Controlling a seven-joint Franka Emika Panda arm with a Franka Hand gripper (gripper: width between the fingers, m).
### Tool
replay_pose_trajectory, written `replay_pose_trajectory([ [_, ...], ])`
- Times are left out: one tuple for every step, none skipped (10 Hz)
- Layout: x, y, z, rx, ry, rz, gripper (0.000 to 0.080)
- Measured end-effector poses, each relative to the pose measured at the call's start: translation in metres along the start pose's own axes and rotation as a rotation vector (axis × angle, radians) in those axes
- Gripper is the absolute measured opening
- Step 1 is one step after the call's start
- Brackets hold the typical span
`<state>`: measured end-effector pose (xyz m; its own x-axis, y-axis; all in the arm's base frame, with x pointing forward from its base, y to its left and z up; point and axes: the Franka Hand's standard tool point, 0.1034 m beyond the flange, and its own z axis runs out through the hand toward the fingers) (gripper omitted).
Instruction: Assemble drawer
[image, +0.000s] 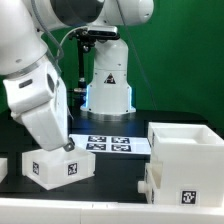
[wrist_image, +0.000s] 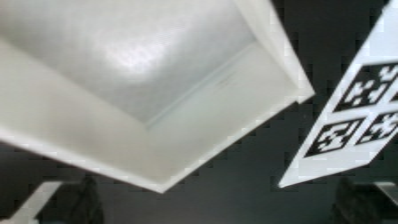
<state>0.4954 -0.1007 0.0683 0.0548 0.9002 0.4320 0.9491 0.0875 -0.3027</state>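
Observation:
A small white tray (image: 55, 166) with a black-and-white tag on its side lies on the dark table at the exterior view's lower left. My gripper (image: 62, 147) hangs just above its rim. In the wrist view the tray (wrist_image: 143, 80) fills most of the picture, with one corner pointing toward the gap between my fingers. My gripper (wrist_image: 205, 205) is open, its dark fingers (wrist_image: 45, 202) stand far apart, and mostly dark table lies between them. The large white housing (image: 186, 148) stands at the exterior view's right, with a tag on its lower part.
The marker board (image: 110, 145) lies flat between the small tray and the housing, and it shows in the wrist view (wrist_image: 356, 120) too. The robot base (image: 108, 80) stands behind it. A white part (image: 3, 168) is cut off at the exterior view's left edge.

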Motion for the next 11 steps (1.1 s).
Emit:
replay_pose_trajectory([
  [0.001, 0.001, 0.001, 0.001, 0.0, 0.076, 0.0649],
  [0.001, 0.001, 0.001, 0.001, 0.0, 0.155, 0.0649],
  [0.002, 0.001, 0.001, 0.002, 0.0, 0.23, 0.0649],
  [0.001, 0.002, 0.0, -0.01, 0.005, 0.309, 0.0649],
  [-0.003, 0.002, -0.007, -0.101, 0.032, 0.486, 0.0649],
  [-0.002, -0.01, -0.005, -0.161, 0.014, 0.614, 0.0649],
  [0.001, -0.017, 0.006, -0.195, 0.03, 0.662, 0.0649],
  [0.001, -0.022, 0.018, -0.183, 0.07, 0.762, 0.0649],
  [0.0, -0.021, 0.016, -0.181, 0.066, 0.759, 0.0649],
  [0.0, -0.02, 0.016, -0.182, 0.066, 0.757, 0.0649],
  [0.0, -0.021, 0.017, -0.181, 0.066, 0.758, 0.0649],
])
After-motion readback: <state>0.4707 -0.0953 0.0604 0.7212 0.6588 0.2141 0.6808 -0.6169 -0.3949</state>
